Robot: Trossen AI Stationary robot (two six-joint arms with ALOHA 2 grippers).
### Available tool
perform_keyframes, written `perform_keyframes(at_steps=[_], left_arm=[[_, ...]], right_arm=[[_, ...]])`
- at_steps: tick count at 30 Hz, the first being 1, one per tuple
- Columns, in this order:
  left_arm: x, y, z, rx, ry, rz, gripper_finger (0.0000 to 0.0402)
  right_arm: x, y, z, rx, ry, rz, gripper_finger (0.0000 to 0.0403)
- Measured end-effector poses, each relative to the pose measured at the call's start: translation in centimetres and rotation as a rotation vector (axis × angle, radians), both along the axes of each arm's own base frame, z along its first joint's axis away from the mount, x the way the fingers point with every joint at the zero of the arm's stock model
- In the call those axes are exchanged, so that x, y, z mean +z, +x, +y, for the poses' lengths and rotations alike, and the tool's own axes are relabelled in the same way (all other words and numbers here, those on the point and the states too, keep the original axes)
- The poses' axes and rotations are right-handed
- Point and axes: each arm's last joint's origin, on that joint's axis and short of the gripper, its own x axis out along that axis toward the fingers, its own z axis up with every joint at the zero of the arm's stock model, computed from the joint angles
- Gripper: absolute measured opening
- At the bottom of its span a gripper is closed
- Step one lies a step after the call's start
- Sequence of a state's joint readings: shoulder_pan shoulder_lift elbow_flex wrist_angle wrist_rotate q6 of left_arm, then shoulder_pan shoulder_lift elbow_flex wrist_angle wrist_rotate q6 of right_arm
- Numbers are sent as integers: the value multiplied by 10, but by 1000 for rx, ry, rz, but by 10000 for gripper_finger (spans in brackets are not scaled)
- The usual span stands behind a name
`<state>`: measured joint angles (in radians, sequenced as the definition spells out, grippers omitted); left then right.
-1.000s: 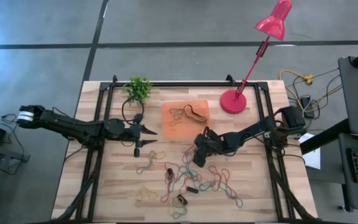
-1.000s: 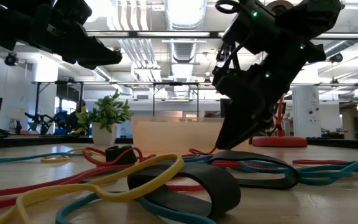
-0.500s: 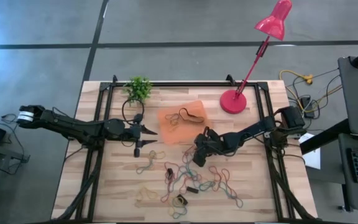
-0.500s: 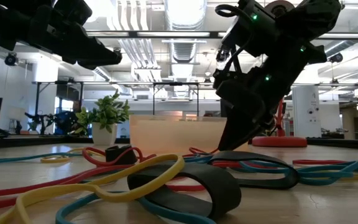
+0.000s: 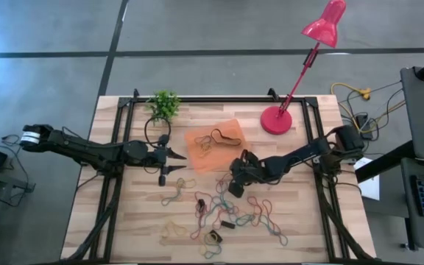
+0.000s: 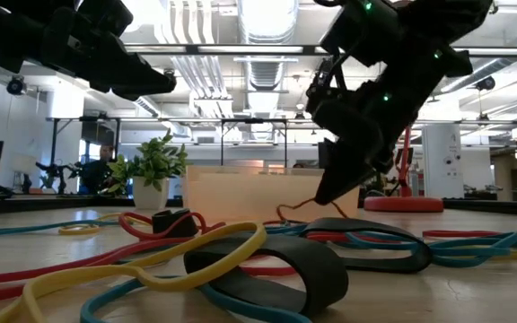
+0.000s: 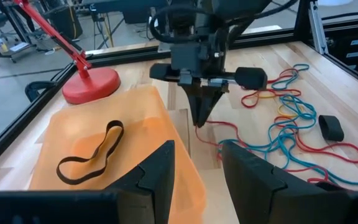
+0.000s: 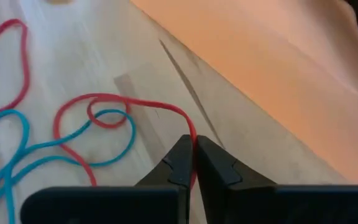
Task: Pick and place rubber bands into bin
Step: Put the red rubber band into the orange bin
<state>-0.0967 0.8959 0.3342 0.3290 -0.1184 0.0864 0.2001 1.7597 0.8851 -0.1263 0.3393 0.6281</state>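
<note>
Many coloured rubber bands lie loose on the wooden table, toward its near side. The bin, a shallow orange tray, sits mid-table and holds a black band and a tan one. My right gripper stands just near of the bin's near edge, shut on a red band. My left gripper hovers open to the left of the bin, above the table, touching nothing. My right gripper pinches one strand of the red rubber band between its two fingertips. The fingers slant down from the table's right side. The held strand rises off the wood, while the band's looped far part lies on the table among blue bands.
A red lamp's round base stands right of the bin, its arm leaning over the table's far right corner. A small potted plant is at the far left. A black metal frame borders the table.
My right gripper has shut on the red band and risen slightly, drawing that strand up off the wood. The bin has turned and shifted a little toward the table's left.
</note>
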Motion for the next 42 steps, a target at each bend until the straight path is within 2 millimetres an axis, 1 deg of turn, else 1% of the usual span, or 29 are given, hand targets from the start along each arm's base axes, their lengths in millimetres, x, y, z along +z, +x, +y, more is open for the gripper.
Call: perform_keyframes(at_steps=[7, 14, 19, 21, 24, 30, 32, 35, 38, 42], left_arm=[[0, 0, 0, 0, 0, 0, 118], [0, 0, 0, 2, 0, 0, 118], [0, 0, 0, 4, 1, 1, 118], [0, 0, 0, 4, 1, 0, 118], [0, 0, 0, 4, 1, 3, 118], [0, 0, 0, 3, 3, 3, 118], [0, 0, 0, 3, 6, 3, 118], [0, 0, 0, 8, 8, 2, 118], [0, 0, 0, 11, 8, 0, 118], [0, 0, 0, 11, 8, -2, 118]], right_arm=[[25, 1, 1, 24, -39, -35, 8], [60, 1, 1, 68, -78, -72, 8], [95, 4, 1, 98, -140, -140, 8], [107, 4, 1, 118, -166, -142, 8], [130, 8, 4, 165, -199, -174, 8], [170, 11, 25, 340, -288, -219, 8], [181, 11, 29, 344, -333, -223, 8], [190, 10, 27, 318, -399, -200, 8], [189, 11, 20, 287, -447, -179, 8], [183, 14, 5, 250, -477, -150, 8]])
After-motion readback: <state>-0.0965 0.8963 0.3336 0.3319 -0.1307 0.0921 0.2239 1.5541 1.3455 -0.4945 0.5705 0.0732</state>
